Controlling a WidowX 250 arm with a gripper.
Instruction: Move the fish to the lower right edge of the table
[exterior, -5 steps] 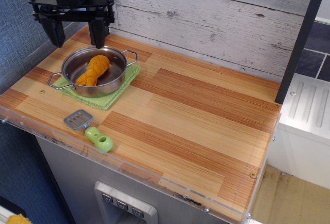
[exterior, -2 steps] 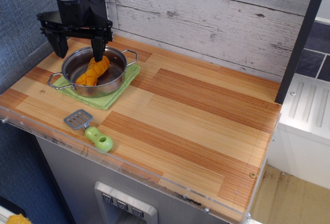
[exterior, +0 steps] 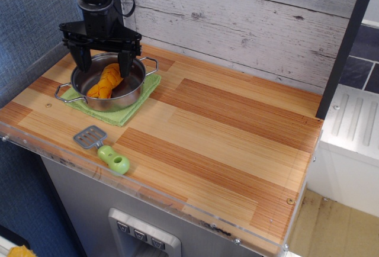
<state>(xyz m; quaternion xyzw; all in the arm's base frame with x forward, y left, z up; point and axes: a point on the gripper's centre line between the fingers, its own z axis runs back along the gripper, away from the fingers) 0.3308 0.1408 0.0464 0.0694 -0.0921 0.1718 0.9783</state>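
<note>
The orange-yellow plush fish [exterior: 105, 81] lies inside a steel pan [exterior: 113, 98] at the back left of the striped wooden table [exterior: 225, 132]. My gripper [exterior: 104, 64] is open, its two black fingers lowered into the pan, one on each side of the fish's upper end. The left finger [exterior: 84, 61] is near the pan's left rim, and the right finger [exterior: 125, 65] is just right of the fish. The fingers are apart and not closed on the fish.
The pan stands on a green cloth mat [exterior: 121, 112]. A grey spatula with a green handle [exterior: 102, 147] lies near the front left edge. A clear acrylic rim [exterior: 177, 212] edges the table front. A whitewashed plank wall [exterior: 249, 26] is behind.
The gripper has moved right and down, from above the pan's back left rim to straddling the fish inside the pan. The fish and pan have not moved.
</note>
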